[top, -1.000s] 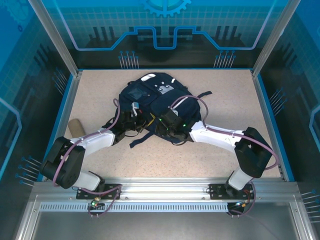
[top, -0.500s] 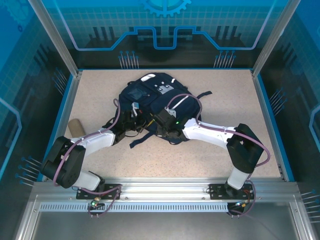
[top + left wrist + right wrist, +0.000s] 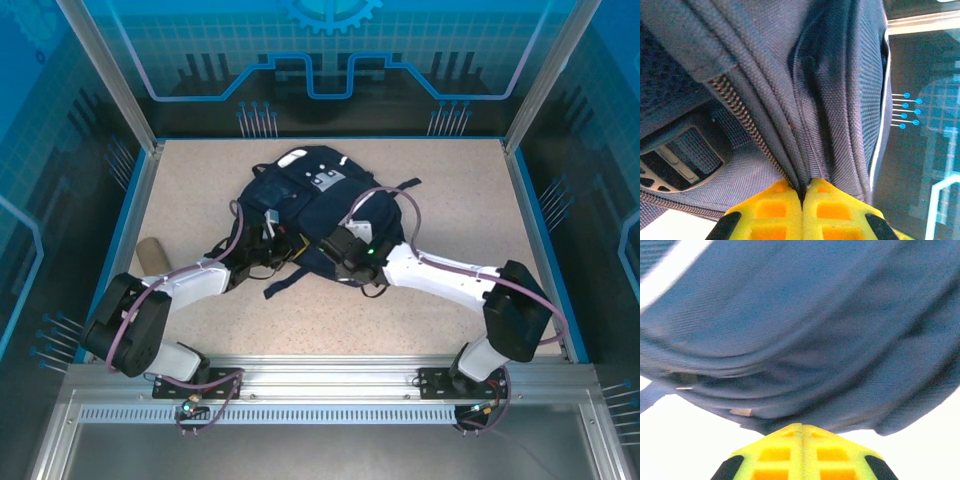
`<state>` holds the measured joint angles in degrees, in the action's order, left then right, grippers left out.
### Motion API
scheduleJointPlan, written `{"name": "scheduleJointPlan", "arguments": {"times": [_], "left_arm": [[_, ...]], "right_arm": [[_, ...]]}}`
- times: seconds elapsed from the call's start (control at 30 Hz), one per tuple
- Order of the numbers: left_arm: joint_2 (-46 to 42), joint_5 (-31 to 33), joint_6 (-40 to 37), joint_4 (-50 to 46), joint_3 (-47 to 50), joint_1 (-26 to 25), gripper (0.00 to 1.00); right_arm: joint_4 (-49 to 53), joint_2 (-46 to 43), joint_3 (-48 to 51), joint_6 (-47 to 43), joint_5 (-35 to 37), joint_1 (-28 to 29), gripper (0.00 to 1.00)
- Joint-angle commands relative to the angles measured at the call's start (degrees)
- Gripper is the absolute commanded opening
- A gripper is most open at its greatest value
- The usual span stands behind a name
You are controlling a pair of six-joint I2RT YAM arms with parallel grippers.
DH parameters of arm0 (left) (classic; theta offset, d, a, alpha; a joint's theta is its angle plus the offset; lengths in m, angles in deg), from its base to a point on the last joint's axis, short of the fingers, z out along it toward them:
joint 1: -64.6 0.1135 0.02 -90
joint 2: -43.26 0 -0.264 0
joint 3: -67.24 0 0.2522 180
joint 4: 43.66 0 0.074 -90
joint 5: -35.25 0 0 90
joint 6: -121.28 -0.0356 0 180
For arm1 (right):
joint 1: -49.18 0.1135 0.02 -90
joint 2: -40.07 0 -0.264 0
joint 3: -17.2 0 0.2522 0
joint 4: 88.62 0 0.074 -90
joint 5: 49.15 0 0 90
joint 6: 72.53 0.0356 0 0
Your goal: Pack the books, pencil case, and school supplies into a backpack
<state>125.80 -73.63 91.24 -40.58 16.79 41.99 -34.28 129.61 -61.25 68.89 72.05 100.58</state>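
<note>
The navy backpack (image 3: 312,200) lies flat in the middle of the table, its white-and-grey patch towards the far side. My left gripper (image 3: 275,238) is at its left near edge, and in the left wrist view this gripper (image 3: 804,184) is shut on a fold of backpack (image 3: 830,100) fabric beside the zipper (image 3: 747,132). My right gripper (image 3: 333,248) is at the near edge, where the gripper (image 3: 802,426) is shut with its tips pinching the backpack's (image 3: 805,330) lower hem. The tan pencil case (image 3: 150,253) lies by the left wall. The books are out of view.
A loose dark strap (image 3: 290,280) trails from the backpack towards the near side. Blue walls (image 3: 130,235) enclose the speckled table (image 3: 450,200) on the left, right and far sides.
My right gripper has closed at the backpack's near edge and its arm has swung to the right. The backpack and its strap shifted slightly. The left gripper kept its hold.
</note>
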Motion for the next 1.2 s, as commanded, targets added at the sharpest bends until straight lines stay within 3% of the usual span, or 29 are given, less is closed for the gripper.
{"name": "scheduleJointPlan", "arguments": {"times": [0.0, 0.2, 0.37, 0.5, 0.57, 0.63, 1.0, 1.17], "left_arm": [[-0.7, 2.7, -3.8, -3.5, 0.2, 2.0, 0.00], [-2.2, 2.8, -5.7, -5.9, 0.6, 4.1, 0.00], [-4.3, 1.0, -8.0, -8.2, 0.6, 6.0, 0.00], [-5.9, -1.9, -9.0, -8.8, 0.0, 6.0, 0.00], [-6.4, -3.2, -9.0, -8.7, -0.2, 6.0, 0.00], [-6.9, -4.1, -8.9, -8.7, -0.4, 6.0, 0.00], [-8.9, -7.4, -7.5, -7.0, -1.3, 6.0, 0.00], [-8.8, -7.8, -7.2, -6.7, -1.5, 6.0, 0.00]], "right_arm": [[6.3, -1.2, 0.9, -4.5, 5.5, -3.3, 0.03], [5.4, 0.8, -2.0, -11.5, 3.9, -7.0, 0.02], [-1.5, 1.3, -2.4, -20.5, -9.9, -7.6, 0.07], [-8.0, -1.6, -0.5, -18.7, -21.5, -6.1, 0.36], [-8.7, -1.9, -0.7, -15.0, -22.5, -5.1, 0.49], [-8.4, -1.5, -1.7, -11.5, -23.1, -4.2, 0.55], [-11.1, 3.8, -4.2, -0.5, -24.3, 1.4, 0.59], [-11.9, 7.1, -5.8, 0.6, -26.9, 1.9, 0.55]]}}
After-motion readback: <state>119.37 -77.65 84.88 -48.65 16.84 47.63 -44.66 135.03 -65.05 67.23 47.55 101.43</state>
